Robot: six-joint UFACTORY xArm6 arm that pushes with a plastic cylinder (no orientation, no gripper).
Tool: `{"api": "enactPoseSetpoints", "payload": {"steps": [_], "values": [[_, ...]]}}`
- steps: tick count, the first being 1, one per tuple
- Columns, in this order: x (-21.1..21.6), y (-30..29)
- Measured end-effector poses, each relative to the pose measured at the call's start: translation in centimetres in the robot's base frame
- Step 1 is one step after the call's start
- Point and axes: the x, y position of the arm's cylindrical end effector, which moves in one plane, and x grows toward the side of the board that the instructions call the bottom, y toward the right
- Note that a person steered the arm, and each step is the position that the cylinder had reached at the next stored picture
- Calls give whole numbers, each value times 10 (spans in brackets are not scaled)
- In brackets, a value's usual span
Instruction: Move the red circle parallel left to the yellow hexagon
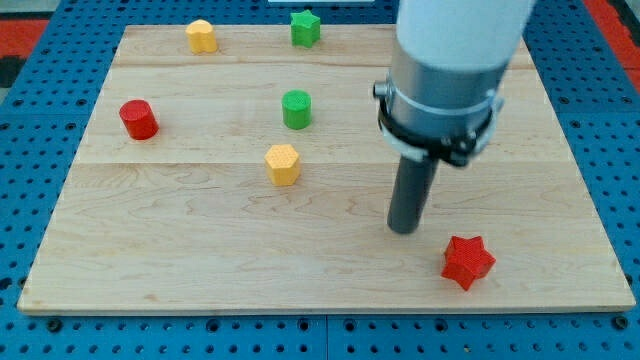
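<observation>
The red circle stands at the board's left side. The yellow hexagon sits near the board's middle, to the right of and a little below the red circle. My tip rests on the board right of centre, well right of the yellow hexagon and just up-left of the red star. It touches no block.
A second yellow block sits near the top edge at left. A green star is at the top centre. A green circle stands just above the yellow hexagon. The wooden board lies on a blue pegboard.
</observation>
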Motion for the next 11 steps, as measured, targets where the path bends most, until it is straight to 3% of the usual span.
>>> {"api": "enactPoseSetpoints", "payload": {"steps": [1, 2, 4, 7, 8, 11], "values": [[-64, -25], [-99, -106], [-126, -219], [-172, -248], [-181, -294], [-145, -331]]}}
